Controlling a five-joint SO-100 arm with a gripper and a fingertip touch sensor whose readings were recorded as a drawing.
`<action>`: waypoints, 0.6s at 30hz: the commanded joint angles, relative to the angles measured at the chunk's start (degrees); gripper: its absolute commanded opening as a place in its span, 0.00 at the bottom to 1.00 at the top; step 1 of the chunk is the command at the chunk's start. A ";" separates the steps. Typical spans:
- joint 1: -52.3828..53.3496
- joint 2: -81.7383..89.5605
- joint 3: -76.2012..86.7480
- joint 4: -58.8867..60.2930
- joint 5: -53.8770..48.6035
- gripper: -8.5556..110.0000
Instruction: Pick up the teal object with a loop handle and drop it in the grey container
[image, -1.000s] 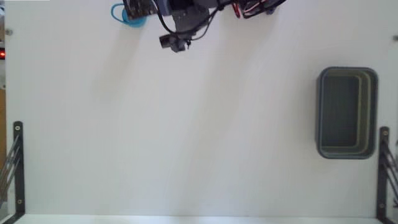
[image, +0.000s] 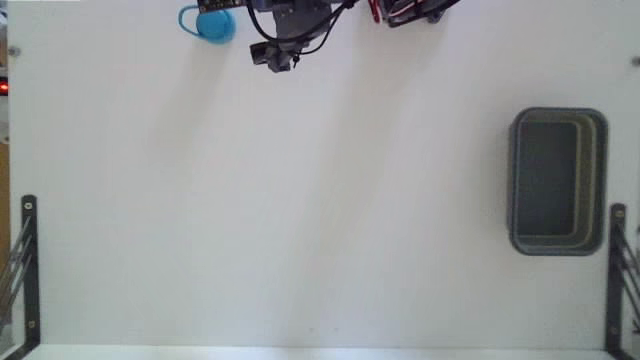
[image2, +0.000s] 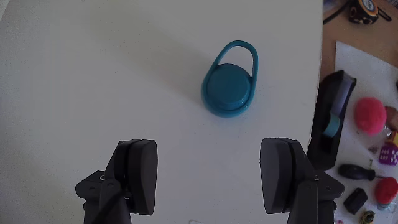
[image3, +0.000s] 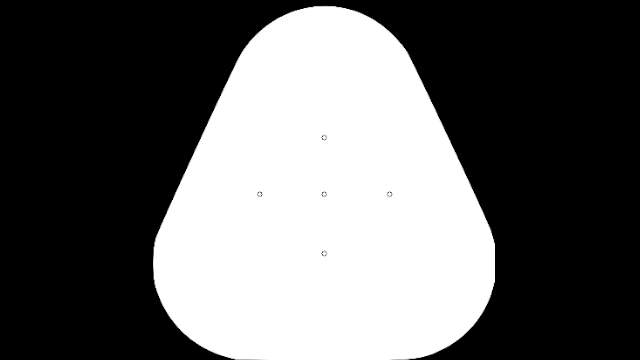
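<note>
The teal object with a loop handle (image2: 228, 84) lies flat on the white table, loop pointing away, ahead of my gripper (image2: 214, 171) and slightly right of its centre line. The gripper is open, its two dark fingers (image2: 138, 174) spread wide and empty, short of the object. In the fixed view the teal object (image: 212, 24) sits at the top left edge, with the arm (image: 285, 30) just right of it and partly cut off by the frame. The grey container (image: 558, 182) stands empty at the far right of the table.
Black metal brackets stand at the lower left (image: 28, 270) and lower right (image: 617, 270) table edges. Beyond the table's edge in the wrist view lie a black tape dispenser (image2: 333, 115), a pink ball (image2: 371, 115) and small clutter.
The arm has drawn back toward the top edge of the fixed view, so the teal object, earlier partly covered by the gripper, now shows whole.
</note>
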 joint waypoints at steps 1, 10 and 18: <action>1.74 2.54 0.30 1.10 0.26 1.00; 1.74 2.54 0.30 1.10 0.26 1.00; 1.74 0.88 0.12 -0.38 0.26 1.00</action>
